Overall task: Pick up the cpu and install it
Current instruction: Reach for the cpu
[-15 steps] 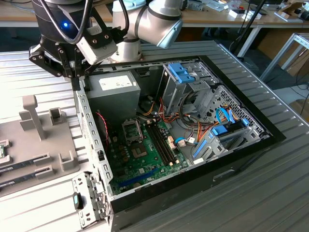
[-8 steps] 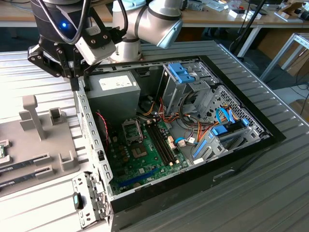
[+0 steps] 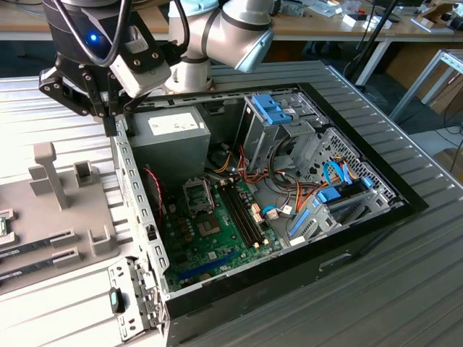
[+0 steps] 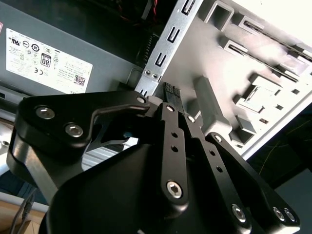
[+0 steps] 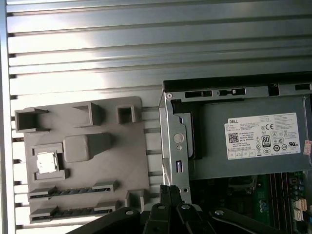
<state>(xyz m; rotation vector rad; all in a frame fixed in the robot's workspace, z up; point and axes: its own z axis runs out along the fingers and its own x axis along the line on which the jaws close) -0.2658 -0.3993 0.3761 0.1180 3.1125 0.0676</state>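
In the exterior view, the gripper [image 3: 110, 124] hangs over the case wall [image 3: 137, 202]. It sits between the grey parts tray [image 3: 69, 213] and the power supply [image 3: 173, 137]. Its fingers are drawn together to a narrow point with nothing between them. On the motherboard [image 3: 217, 235] the cpu socket [image 3: 199, 194] looks bare to us, so we judge that nothing is installed yet.

In the second wrist view, the gripper [image 4: 170, 92] shows the same: the fingertips meet and carry nothing. They are above the case wall [image 4: 163, 48], with the parts tray [image 4: 204, 44] just beyond it.

In the first wrist view, the cpu [image 5: 47, 162] lies flat in a square pocket of the parts tray [image 5: 131, 156]. It is beside a raised block [image 5: 87, 146] and near the two memory sticks [image 5: 73, 191]. It is a small square chip with a silvery top plate and a thin green edge. It is well apart from the gripper [image 5: 170, 191]. We judge the pick not yet made, so both lifting and installing are left.
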